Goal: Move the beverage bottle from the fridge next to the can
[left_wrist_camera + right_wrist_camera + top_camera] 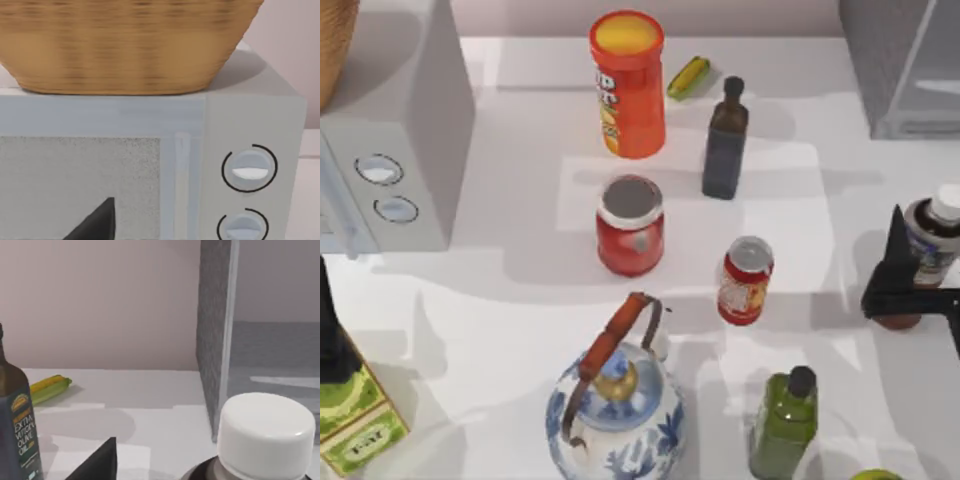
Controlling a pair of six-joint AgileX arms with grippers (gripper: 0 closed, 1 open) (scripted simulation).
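The beverage bottle [930, 245], reddish-brown with white cap and blue-grey label, is out of the grey box-shaped fridge [900, 60], standing on the table, released by the right gripper [910, 285]. Outstanding: withdraw the gripper from it, now that it stands beside the small red can [746, 281].

Open table lies between the can [746, 280] and the beverage bottle [926, 250] at its three o'clock. At the can's twelve o'clock stands the dark bottle [725, 145], at nine the red jar [631, 225], at five the green bottle [784, 424]. The fridge [900, 65] blocks the far right corner.
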